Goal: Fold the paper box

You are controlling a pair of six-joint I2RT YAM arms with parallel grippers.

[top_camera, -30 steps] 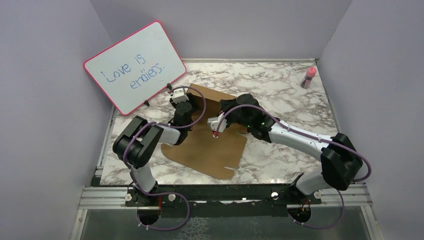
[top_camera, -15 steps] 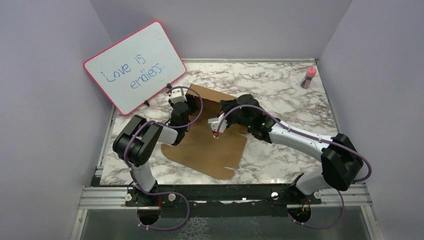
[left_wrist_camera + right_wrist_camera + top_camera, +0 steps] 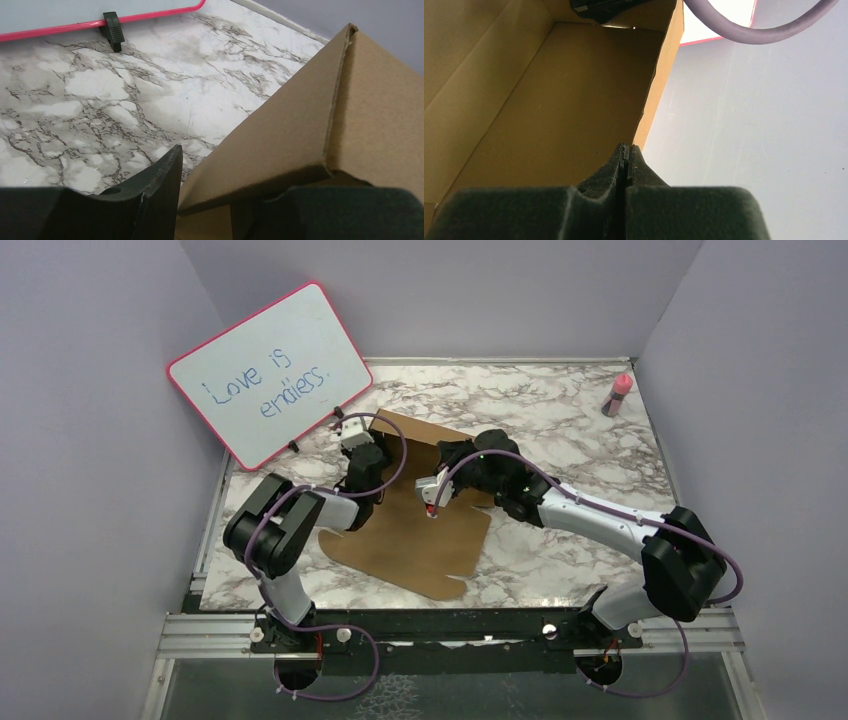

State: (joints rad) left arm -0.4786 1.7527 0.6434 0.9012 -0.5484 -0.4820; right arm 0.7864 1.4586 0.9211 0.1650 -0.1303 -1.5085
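The paper box point(image 3: 420, 540) is a brown cardboard sheet lying mid-table, with its far part point(image 3: 420, 435) folded upright. My left gripper point(image 3: 362, 442) is at the box's far left corner. In the left wrist view its fingers point(image 3: 150, 195) stand apart, the left gripper point(image 3: 235, 175) astride a raised side flap point(image 3: 280, 140) of the paper box, open. My right gripper point(image 3: 432, 502) is shut with nothing in it, its tips well above the inner floor of the box. In the right wrist view, the right gripper point(image 3: 627, 148) sits against the edge of an upright wall point(image 3: 574, 100).
A pink-framed whiteboard point(image 3: 270, 375) leans against the left wall, and its black foot point(image 3: 112, 32) stands just beyond the box corner. A pink bottle point(image 3: 618, 393) stands at the far right of the marble table point(image 3: 570, 430). Grey walls enclose three sides.
My left gripper's jaws have narrowed around the flap and its wrist has shifted a little. The box's near right edge has slid slightly left. The right arm has held still.
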